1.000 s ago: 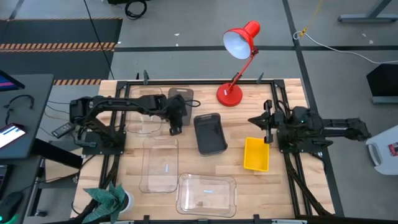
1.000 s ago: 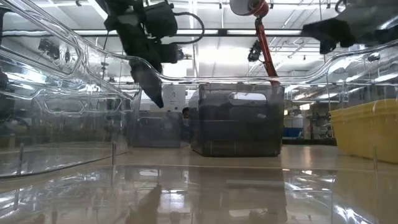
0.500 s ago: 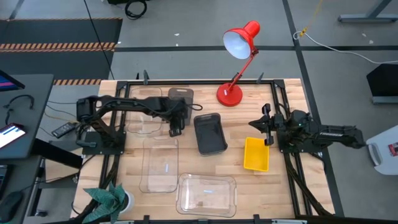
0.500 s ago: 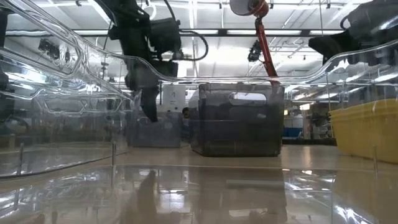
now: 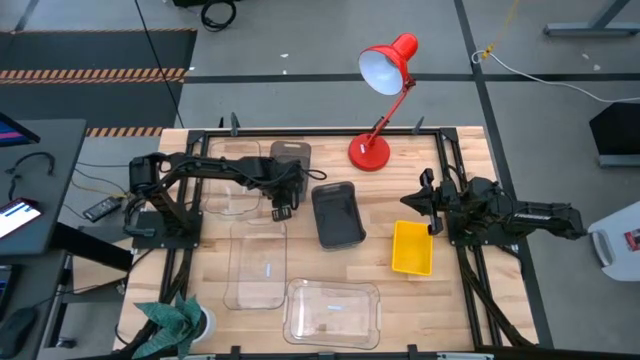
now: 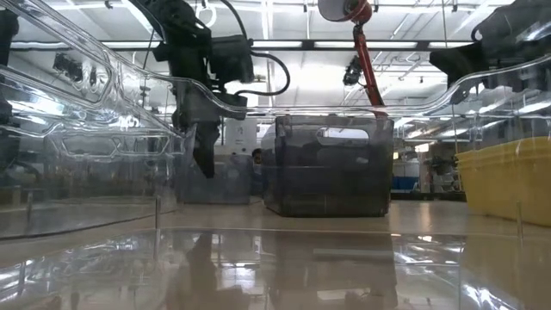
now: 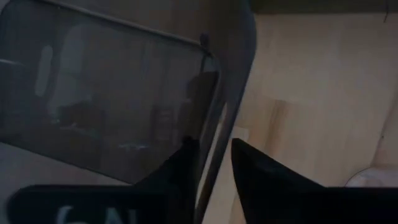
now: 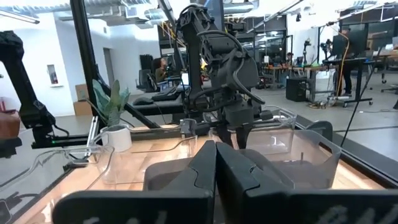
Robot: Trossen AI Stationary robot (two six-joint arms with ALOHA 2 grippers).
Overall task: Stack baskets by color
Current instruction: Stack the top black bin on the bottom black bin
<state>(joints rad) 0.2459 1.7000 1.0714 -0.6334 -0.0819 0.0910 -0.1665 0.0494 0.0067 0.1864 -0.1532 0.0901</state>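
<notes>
- Since a second ago the left gripper (image 5: 281,211) has dropped and narrowed onto the rim of the rear dark grey basket (image 5: 290,160); the right arm has sunk a little, its gripper (image 5: 431,203) now hanging above the yellow basket (image 5: 412,248)
- Left wrist view: the two fingers (image 7: 254,174) straddle that basket's wall (image 7: 230,74), one inside, one outside; jaws nearly closed around the wall, firm contact not certain
- Right gripper jaws closed, empty; fingers pressed together in the right wrist view
- Second dark grey basket (image 5: 337,213) sits mid-table, just beside the left gripper; the two grey ones stand apart, unstacked
- Three clear baskets: one at rear left (image 5: 232,190), one in front of it (image 5: 258,265), one at the front edge (image 5: 333,311)
- Red desk lamp (image 5: 382,90) at the rear; potted plant (image 5: 176,322) at the front left corner
- No readable labels or writing
</notes>
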